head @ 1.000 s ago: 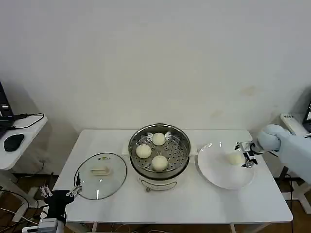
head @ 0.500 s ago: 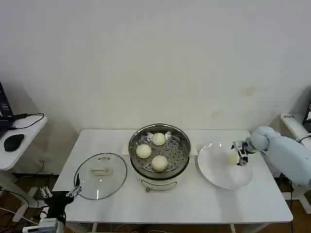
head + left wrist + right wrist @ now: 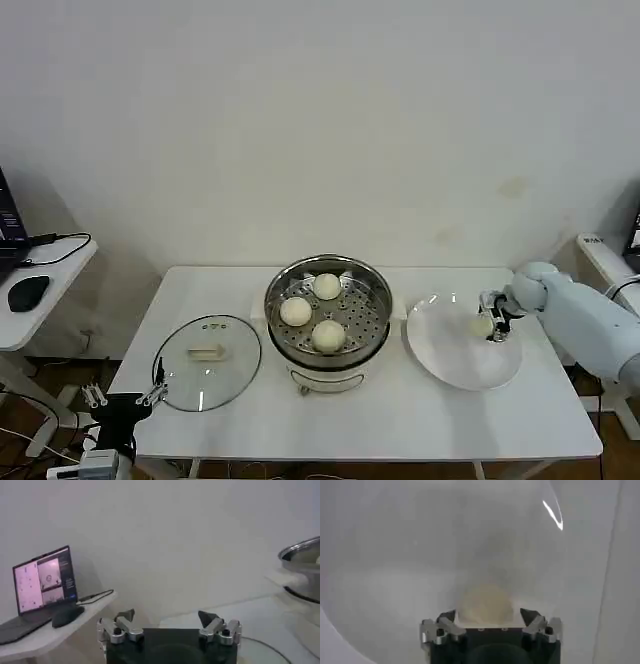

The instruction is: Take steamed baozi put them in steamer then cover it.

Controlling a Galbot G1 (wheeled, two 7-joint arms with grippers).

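Change: right gripper (image 3: 489, 327) has drawn in toward the plate's far right part since a second ago, and the fourth baozi (image 3: 482, 325) has stayed in place.
Right gripper: fingers (image 3: 532, 616) set on either side of that bun over the white plate (image 3: 450, 365), starting to close on it.
Steamer (image 3: 328, 318): mid-surface, uncovered, three baozi (image 3: 327, 334) on its perforated tray.
Cover (image 3: 207, 362): flat on the surface (image 3: 400, 420), left of the steamer.
Left gripper (image 3: 168, 625): parked by the surface's left corner, fingers spread, empty.
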